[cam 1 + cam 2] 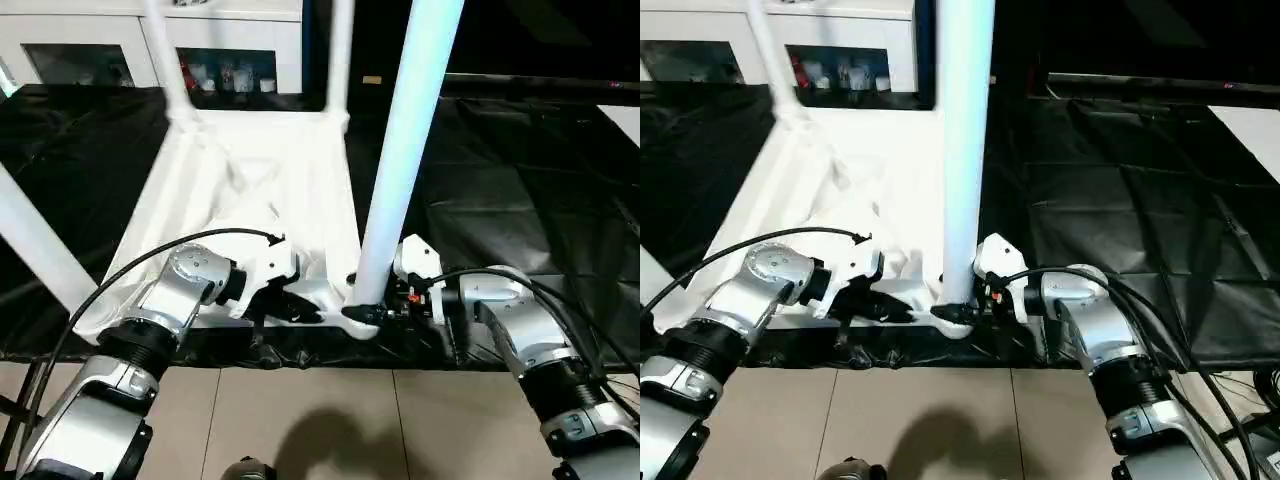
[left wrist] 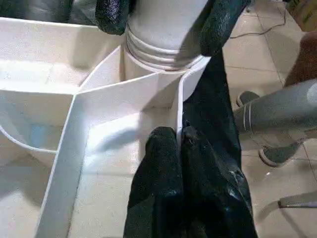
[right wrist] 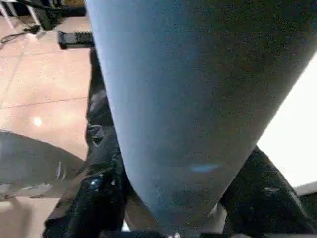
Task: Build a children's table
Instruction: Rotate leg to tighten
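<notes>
Left wrist view: left hand (image 2: pixel 178 148) pinched on thin tabletop rib (image 2: pixel 179 106); right hand (image 2: pixel 168 20) clasps smooth tubular leg (image 1: pixel 405 150).

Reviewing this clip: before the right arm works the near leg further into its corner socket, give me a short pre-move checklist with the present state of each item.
1. Right gripper jaws around the near leg, low by the socket: ok.
2. Left gripper jaws shut on the tabletop rim wall beside the socket, steadying it: ok.
3. Leg fully seated: not ok, thread rings above the corner socket.
4. Leg upright: cannot tell.
5. Tabletop underside up on the black-covered work table: ok.
</notes>
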Robot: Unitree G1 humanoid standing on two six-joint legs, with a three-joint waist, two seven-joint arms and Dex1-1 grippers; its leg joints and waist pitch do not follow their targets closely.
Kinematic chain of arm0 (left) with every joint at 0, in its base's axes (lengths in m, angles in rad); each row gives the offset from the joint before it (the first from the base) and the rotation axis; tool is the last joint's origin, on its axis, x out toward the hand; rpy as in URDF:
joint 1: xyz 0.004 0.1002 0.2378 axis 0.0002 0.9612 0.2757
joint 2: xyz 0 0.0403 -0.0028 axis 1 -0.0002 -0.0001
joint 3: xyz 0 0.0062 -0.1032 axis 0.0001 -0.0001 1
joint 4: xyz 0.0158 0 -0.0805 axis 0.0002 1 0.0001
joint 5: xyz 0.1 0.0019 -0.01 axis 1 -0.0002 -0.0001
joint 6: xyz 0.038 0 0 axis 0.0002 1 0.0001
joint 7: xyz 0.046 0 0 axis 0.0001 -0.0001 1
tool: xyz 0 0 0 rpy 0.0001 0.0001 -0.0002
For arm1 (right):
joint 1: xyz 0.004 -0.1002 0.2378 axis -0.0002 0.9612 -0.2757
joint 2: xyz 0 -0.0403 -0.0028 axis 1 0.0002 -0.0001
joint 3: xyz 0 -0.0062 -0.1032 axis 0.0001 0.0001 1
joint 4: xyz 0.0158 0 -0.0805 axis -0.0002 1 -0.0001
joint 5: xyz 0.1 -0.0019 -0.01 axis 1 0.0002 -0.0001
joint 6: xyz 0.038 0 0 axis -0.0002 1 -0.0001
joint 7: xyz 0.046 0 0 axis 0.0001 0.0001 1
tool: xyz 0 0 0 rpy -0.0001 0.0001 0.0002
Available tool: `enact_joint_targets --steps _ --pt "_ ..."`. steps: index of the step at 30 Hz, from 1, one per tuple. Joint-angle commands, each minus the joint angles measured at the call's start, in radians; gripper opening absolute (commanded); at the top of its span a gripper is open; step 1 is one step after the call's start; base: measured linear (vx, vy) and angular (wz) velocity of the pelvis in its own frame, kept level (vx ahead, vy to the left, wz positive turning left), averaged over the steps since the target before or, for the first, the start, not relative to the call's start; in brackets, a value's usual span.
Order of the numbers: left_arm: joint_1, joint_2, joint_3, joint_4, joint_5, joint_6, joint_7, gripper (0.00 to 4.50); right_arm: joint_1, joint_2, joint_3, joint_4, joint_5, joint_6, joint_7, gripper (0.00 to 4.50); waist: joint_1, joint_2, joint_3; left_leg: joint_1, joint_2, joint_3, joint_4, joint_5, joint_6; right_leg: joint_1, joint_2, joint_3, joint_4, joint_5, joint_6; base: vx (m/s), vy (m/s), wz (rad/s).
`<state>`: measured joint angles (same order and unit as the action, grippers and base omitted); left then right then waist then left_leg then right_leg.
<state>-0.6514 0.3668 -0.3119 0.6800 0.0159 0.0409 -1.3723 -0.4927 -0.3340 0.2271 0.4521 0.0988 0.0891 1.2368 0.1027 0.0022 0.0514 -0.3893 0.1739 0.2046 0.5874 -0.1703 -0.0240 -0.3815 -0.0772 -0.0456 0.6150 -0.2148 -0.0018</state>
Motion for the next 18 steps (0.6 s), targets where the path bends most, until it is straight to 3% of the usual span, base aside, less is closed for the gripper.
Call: enact_joint_targets --steps 1,6,8,10,12,15,18 --pt "-0.033 -0.029 0.003 -0.023 -0.014 -0.016 0.015 0.0 0.027 0.02 0.114 0.006 -0.011 0.031 0.08 2.17 -0.003 0.0 -0.063 0.033 0.072 -0.029 -0.072 -0.211 0.03 0.029 -0.082 0.043 -0.063 -0.068 -0.274 0.0 0.0 0.0" --pt "-0.036 -0.026 0.01 -0.016 -0.017 -0.011 0.017 0.0 0.037 0.019 0.114 -0.005 -0.007 0.039 0.083 2.02 -0.002 0.002 -0.065 0.032 0.071 -0.029 -0.07 -0.189 0.037 0.03 -0.08 0.041 -0.059 -0.03 -0.279 0.0 0.0 0.0" --pt "-0.045 -0.035 0.032 0.006 -0.004 0.001 0.105 0.0 0.054 0.044 0.073 -0.019 0.007 0.066 0.003 2.02 -0.001 0.001 -0.063 0.033 0.071 -0.029 -0.07 -0.191 0.04 0.029 -0.08 0.042 -0.061 -0.031 -0.279 0.0 0.0 0.0" --pt "-0.049 -0.04 0.041 0.015 0.003 0.011 0.146 0.0 0.06 0.058 0.053 -0.022 0.009 0.079 -0.042 2.01 -0.002 0.001 -0.059 0.035 0.071 -0.029 -0.074 -0.229 0.025 0.025 -0.081 0.043 -0.068 -0.096 -0.272 0.0 0.0 0.0" --pt "-0.062 -0.071 0.067 0.035 0.02 0.04 0.274 0.0 0.066 0.109 -0.002 0.004 -0.01 0.086 -0.204 2.01 -0.009 0.0 -0.053 0.041 0.07 -0.035 -0.082 -0.315 -0.02 0.021 -0.087 0.047 -0.083 -0.253 -0.243 0.0 0.0 0.0" --pt "-0.065 -0.126 0.079 0.023 0.05 0.081 0.422 0.0 0.06 0.187 -0.056 0.056 -0.052 0.098 -0.443 1.99 -0.025 0.001 -0.051 0.039 0.07 -0.044 -0.089 -0.354 -0.061 0.018 -0.089 0.046 -0.09 -0.349 -0.202 0.0 0.0 0.0" --pt "-0.058 -0.168 0.076 0.0 0.063 0.113 0.483 0.0 0.048 0.244 -0.079 0.087 -0.07 0.111 -0.578 1.98 -0.039 0.004 -0.051 0.034 0.067 -0.048 -0.094 -0.373 -0.072 0.018 -0.087 0.045 -0.094 -0.368 -0.18 0.0 0.0 0.0"
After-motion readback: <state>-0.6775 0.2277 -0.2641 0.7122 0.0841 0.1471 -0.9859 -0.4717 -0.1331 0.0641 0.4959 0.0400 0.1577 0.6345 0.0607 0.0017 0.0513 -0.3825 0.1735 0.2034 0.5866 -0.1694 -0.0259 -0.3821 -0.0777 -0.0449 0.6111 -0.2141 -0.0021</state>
